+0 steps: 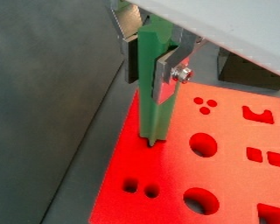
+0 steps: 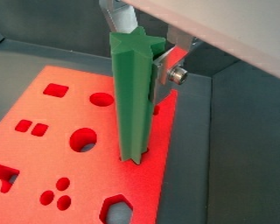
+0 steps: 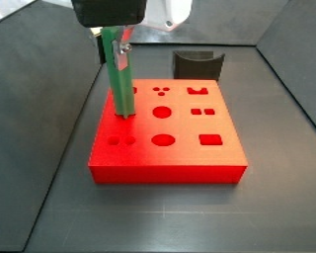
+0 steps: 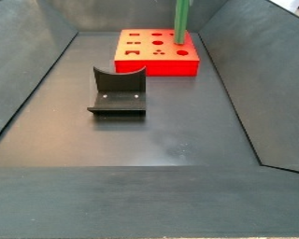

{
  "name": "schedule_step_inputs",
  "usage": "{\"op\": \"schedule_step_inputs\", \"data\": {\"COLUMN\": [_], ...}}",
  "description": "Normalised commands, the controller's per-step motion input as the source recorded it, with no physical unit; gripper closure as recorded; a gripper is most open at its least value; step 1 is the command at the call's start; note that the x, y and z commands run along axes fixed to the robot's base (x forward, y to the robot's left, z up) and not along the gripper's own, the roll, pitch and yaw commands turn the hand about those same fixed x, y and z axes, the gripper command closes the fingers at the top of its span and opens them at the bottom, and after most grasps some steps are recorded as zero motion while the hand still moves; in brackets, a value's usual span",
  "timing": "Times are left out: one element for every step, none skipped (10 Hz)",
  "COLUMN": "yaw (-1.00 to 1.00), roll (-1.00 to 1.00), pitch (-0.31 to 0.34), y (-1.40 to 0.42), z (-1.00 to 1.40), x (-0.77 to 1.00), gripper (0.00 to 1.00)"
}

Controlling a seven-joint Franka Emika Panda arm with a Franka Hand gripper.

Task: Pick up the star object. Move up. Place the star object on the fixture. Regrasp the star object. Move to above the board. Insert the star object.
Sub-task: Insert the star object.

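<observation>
Basically at the last step: the gripper (image 1: pixel 154 66) is clamped on the green peg (image 3: pixel 119 79), upright, tip touching the red board (image 3: pixel 188 148) at its hole. Fixture (image 4: pixel 117 91) sits empty; only pushing in remains.

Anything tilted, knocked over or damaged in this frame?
Nothing stands out. The pincer holds the star object upright, its lower tip at the board near one edge. The board lies flat and looks intact. The fixture stands apart on the floor, empty.

Gripper (image 3: pixel 112 40), star object (image 3: pixel 119 79) upright on board (image 3: pixel 168 170)
</observation>
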Motion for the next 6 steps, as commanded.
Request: {"op": "schedule_step_inputs", "data": {"yaw": [0.0,-0.04,-0.29,-0.35,-0.28,-0.07], "roll": [0.0,-0.01,0.0,-0.01,-0.02,0.0], "pitch": [-0.013,-0.011,-0.017,-0.033,-0.046,-0.026], "y": [0.0,0.0,0.0,0.0,0.0,0.02], "z": [0.0,0.0,-0.02,-0.03,-0.03,-0.05], "x": [0.0,0.01,0.15,0.22,0.17,0.11], "gripper": [1.0,1.0,1.0,1.0,1.0,1.0]}}
